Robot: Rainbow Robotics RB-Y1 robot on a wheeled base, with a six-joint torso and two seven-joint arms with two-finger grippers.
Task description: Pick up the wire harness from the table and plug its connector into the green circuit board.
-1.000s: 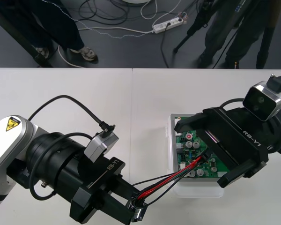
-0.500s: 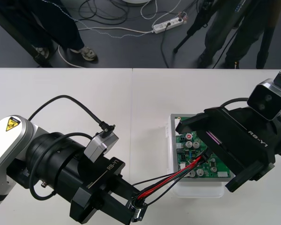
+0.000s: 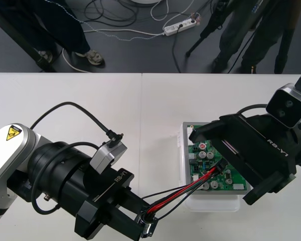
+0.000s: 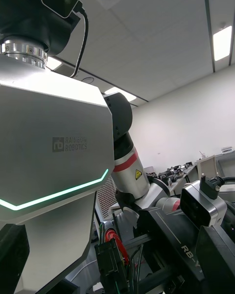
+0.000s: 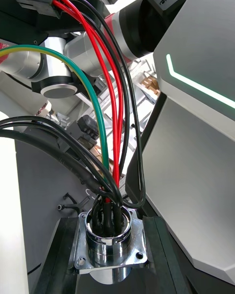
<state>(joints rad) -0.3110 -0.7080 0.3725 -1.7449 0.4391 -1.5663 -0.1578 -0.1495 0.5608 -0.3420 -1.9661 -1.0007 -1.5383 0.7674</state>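
Note:
The green circuit board point(image 3: 202, 154) sits on its white base point(image 3: 210, 204) at the right of the table. The harness wires point(image 3: 183, 191), red and black, curve loosely from the plug down to the left. My left gripper point(image 3: 142, 226) is shut on the round metal socket point(image 3: 147, 224); in the left wrist view the flanged socket point(image 5: 109, 239) sits between its fingers. The black plug point(image 3: 220, 167) is held up above the board by its wires, between the wide-apart fingers of my open right gripper point(image 3: 218, 166). The plug point(image 4: 110, 260) stands upright close to the right wrist camera. It is not seated.
The white table stretches bare to the left and behind the board. My left arm point(image 3: 45, 170) fills the front left corner. Dark floor with cables and a power strip point(image 3: 179, 26) lies beyond the far edge.
My right gripper has shifted slightly to the right, its lower finger and camera moving away from the board's middle. The left gripper, socket and wires have not moved.

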